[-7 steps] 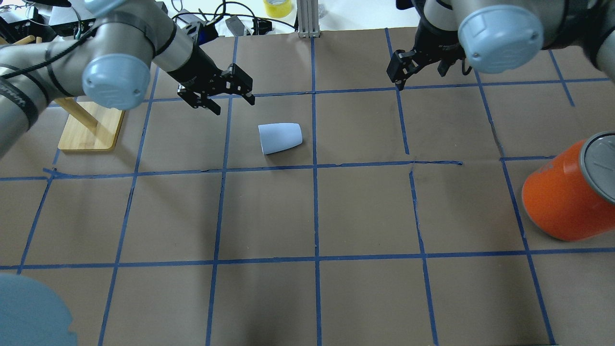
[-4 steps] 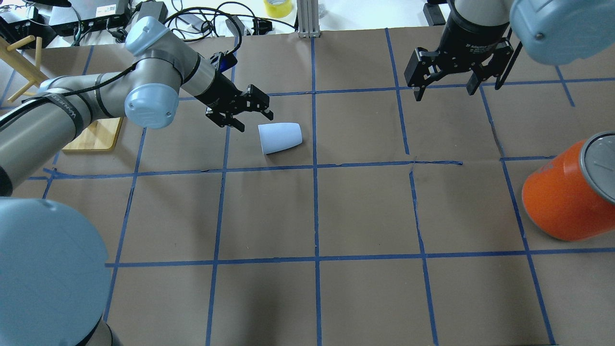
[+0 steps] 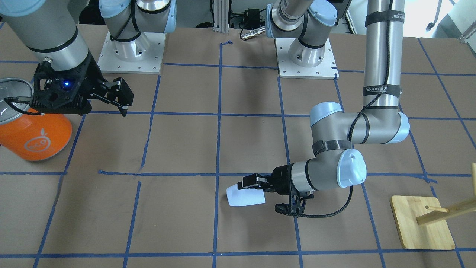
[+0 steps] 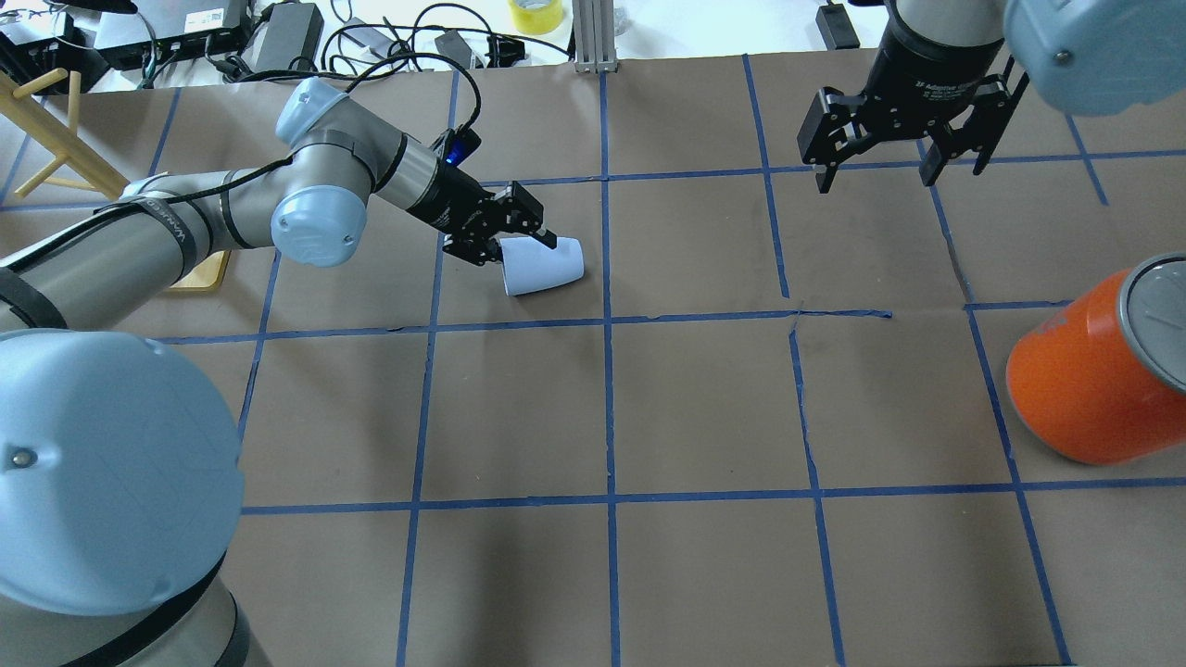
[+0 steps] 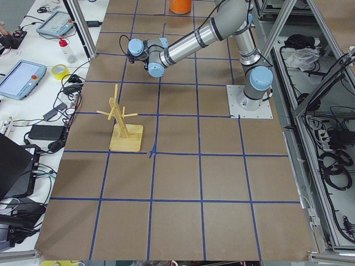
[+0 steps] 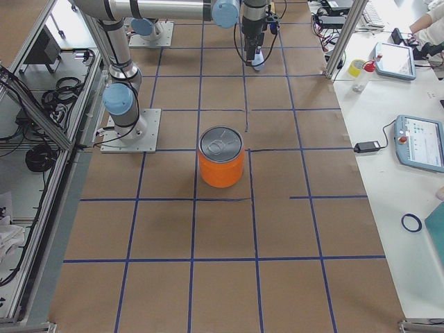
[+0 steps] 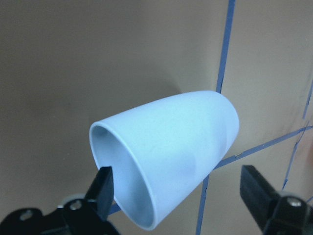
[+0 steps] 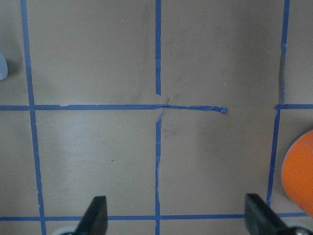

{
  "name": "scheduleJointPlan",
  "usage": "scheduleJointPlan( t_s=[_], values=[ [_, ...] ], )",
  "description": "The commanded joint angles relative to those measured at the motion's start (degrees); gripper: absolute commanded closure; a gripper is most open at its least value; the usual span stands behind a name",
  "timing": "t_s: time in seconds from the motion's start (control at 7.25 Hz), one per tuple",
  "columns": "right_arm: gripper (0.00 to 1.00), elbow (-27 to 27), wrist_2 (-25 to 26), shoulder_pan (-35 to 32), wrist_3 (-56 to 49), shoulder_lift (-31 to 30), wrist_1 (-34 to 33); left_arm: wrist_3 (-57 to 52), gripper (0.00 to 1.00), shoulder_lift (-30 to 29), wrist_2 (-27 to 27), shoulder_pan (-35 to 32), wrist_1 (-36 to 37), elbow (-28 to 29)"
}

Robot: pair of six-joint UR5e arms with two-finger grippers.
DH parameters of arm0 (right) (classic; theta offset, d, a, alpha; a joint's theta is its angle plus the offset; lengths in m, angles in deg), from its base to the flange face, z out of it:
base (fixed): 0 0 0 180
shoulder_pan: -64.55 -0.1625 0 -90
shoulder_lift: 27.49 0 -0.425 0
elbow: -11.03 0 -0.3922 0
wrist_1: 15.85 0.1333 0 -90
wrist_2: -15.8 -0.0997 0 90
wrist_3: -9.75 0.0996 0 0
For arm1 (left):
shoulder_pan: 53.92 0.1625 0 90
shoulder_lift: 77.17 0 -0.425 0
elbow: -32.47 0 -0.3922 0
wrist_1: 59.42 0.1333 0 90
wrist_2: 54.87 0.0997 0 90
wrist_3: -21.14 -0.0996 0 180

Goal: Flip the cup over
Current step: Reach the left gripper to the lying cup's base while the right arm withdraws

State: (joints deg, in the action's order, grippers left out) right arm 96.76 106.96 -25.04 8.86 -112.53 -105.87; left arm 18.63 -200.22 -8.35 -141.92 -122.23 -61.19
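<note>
1. Cup (image 4: 545, 268): it lies on its side on the table (image 4: 704, 417), left of centre in the far half of the overhead view. Its open mouth faces the left gripper (image 7: 178, 188).
2. The left gripper's jaws are spread and sit astride the rim end of the cup, not clamped on it. One finger is right at the rim. I cannot tell whether that finger touches the rim or reaches inside it.
3. The right gripper (image 4: 876, 181) hangs well apart over bare table, jaws wide and holding nothing.
4. Likely risk: the cup is round and rests on its wall, so a nudge from one finger before the other arrives could roll it or slide it away.
5. Likely risk: the wall tapers, so a squeeze across it could push the cup out toward its narrow base.
6. Likely risk: a grip at the rim alone may let the cup swing or slip while it is turned upright.
7. The cup is pale blue-white, smooth and matt, with no handle and a thin rim. It is wider at the mouth and rounded at the closed end.
8. The table is covered in flat brown paper marked with a grid of blue tape, torn in places.
9. An orange can (image 4: 1084, 380) with a grey lid stands far to the right.
10. A wooden stand (image 3: 420, 223) sits to the left.
</note>
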Motion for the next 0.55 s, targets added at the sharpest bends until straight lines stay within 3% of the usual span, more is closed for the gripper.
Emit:
scheduleJointPlan(
  t_s=[0.0,0.41],
  values=[
    [0.00,0.32,-0.89,-0.05,-0.07,-2.58,0.46,4.23,1.00,0.61,-6.09,0.03,0.14,0.58],
    [0.00,0.32,-0.10,-0.05,-0.07,-2.85,0.46,9.60,1.00,2.90,-4.95,-0.06,0.23,0.67]
  ],
)
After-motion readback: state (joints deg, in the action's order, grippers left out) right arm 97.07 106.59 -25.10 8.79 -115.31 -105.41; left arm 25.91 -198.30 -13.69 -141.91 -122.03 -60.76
